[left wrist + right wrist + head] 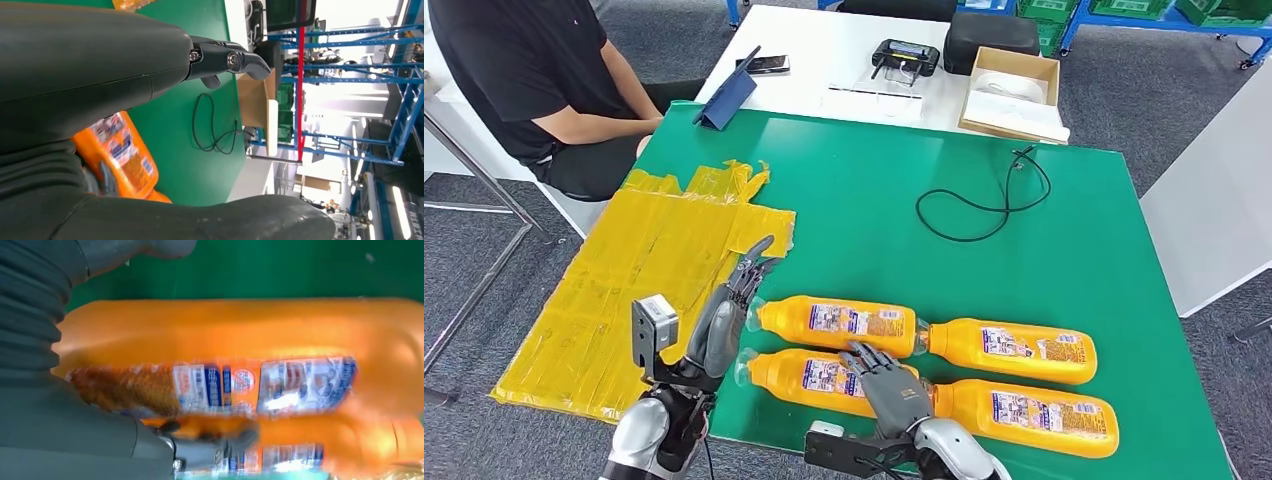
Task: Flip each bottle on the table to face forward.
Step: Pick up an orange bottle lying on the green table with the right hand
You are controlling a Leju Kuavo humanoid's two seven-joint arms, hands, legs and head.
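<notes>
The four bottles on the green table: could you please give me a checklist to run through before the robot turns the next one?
1. Four bottles lie flat in two rows, back labels up: not ok, none flipped yet.
2. Right robot hand is moving over the near left bottle: ok.
3. Firm grip on that bottle: not yet, right hand still open.
4. Left robot hand beside the far left bottle, fingers apart, holding nothing: ok.
5. Cable lies well away from the bottles: ok.
6. Person sits off the table's far left corner, hands away from the bottles: ok.

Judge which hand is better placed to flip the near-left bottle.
Right. The right hand is already moving over the near-left bottle, while the left hand hovers open beside the bottle necks.
</notes>
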